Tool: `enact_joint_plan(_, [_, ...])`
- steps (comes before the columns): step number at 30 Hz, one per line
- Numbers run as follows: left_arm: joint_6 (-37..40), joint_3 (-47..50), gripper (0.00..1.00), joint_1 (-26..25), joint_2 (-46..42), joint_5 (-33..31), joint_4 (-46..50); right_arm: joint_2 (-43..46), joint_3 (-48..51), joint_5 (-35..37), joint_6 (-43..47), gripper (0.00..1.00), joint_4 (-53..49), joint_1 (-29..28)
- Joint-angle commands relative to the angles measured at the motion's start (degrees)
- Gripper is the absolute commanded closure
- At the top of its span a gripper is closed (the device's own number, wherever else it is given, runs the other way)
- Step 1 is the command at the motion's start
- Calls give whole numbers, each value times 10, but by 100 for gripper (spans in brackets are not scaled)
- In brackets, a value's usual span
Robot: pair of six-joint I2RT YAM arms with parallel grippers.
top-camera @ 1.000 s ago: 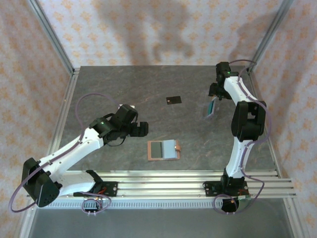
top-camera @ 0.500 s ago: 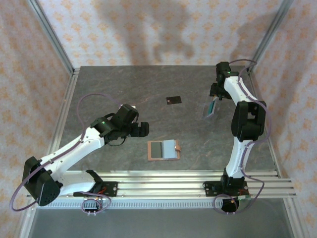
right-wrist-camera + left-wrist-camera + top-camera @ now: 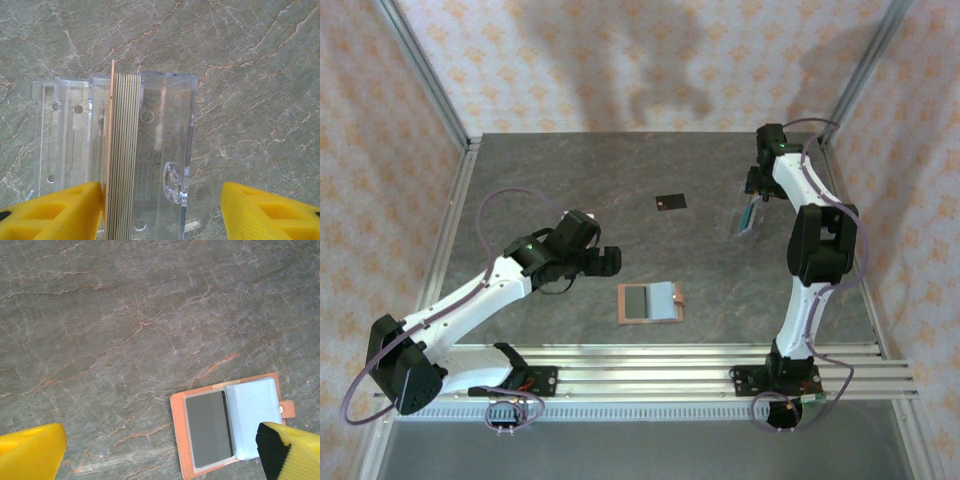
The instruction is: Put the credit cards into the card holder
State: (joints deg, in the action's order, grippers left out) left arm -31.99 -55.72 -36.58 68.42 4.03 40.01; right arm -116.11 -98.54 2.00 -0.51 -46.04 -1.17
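Note:
The card holder [image 3: 650, 302] lies open on the table: orange cover, a dark grey rectangle in its left pocket [image 3: 207, 427], a pale blue sleeve on the right. My left gripper [image 3: 605, 262] hovers open just left of it, and the holder [image 3: 230, 425] lies partly under its right fingertip. A black credit card [image 3: 670, 201] lies flat further back. My right gripper [image 3: 751, 196] is open over a clear plastic box [image 3: 165, 150] holding a stack of cards on edge [image 3: 122, 150]. Its left fingertip [image 3: 65, 210] touches the stack; the right one stands apart. Teal shows in the box [image 3: 747, 218].
The table is dark marbled stone [image 3: 570, 180] with metal rails along its left edge [image 3: 450, 230] and its front [image 3: 680, 360]. Patterned walls close in the back and sides. Bare stone lies between the black card and the card holder.
The clear box with the teal card wobbles slightly at the right gripper. Both arms stay nearly where they were.

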Motion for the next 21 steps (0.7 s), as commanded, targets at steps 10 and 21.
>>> enact_joint_plan(10, [3,-10,1,5,16,2,-8,34,-15,27,5,45,-17,4])
enact_joint_plan(21, [20,-11,2,5,24,6,-6,30,-22,20,10,59,-23,4])
